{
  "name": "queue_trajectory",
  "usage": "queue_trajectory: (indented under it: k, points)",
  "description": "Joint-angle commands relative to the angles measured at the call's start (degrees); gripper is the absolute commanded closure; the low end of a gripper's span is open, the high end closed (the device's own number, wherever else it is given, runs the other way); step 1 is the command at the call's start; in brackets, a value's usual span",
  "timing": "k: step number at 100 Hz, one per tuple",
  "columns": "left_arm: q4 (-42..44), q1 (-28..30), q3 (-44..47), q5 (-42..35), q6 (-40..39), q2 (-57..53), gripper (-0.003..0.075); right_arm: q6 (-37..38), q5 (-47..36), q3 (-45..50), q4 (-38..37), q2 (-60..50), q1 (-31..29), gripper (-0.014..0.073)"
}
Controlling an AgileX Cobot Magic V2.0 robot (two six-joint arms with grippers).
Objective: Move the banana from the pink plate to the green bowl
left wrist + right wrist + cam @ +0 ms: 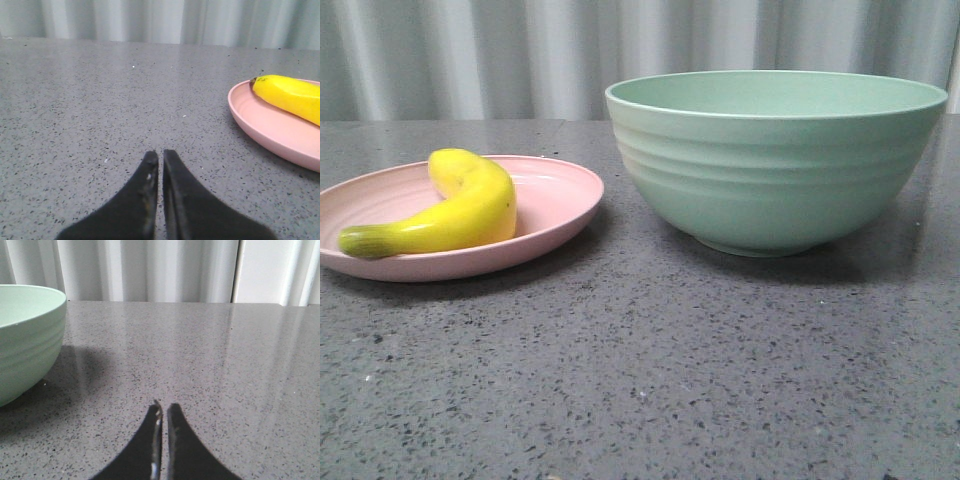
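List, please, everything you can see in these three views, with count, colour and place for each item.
banana: one, bright yellow with a greenish stem end, lying on the pink plate.
pink plate: one, pale pink, on the table's left side in the front view, holding the banana.
green bowl: one, pale mint green with ridged outside, upright on the table to the right of the plate, apart from it.
table: one, grey speckled, under everything.
curtain: one, pale grey-white, pleated, behind the table.
left gripper: one, black, shut, low over bare table beside the plate.
right gripper: one, black, shut, low over bare table beside the bowl.
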Motion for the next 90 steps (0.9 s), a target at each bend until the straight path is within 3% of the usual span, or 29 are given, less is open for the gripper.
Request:
queue_trajectory:
  k: [1,35,66,90]
  points:
    - [-0.6,0.2,0.5,-5.1,-0.4,-1.6,0.0741,-0.3,-6.4,1.3,0.4,-1.1,-0.2,0.0655]
    - [-0.8,0.2,-0.8,-6.3,-0.4,-1.6,0.0741,-0.3,-6.8,-2.0,2.6,-1.1,-0.2,0.0655]
    - [-0.3,0.2,-11.0,-3.4,-0.4,1.7,0.0741,-0.3,7.0,-11.1,2.7,3.4,-0.2,0.0655]
    - [-0.3,0.2,-19.0,-0.6,-0.2,10.4,0.0741,-0.3,11.0,-19.2,4.1,14.2,-0.2,0.0653]
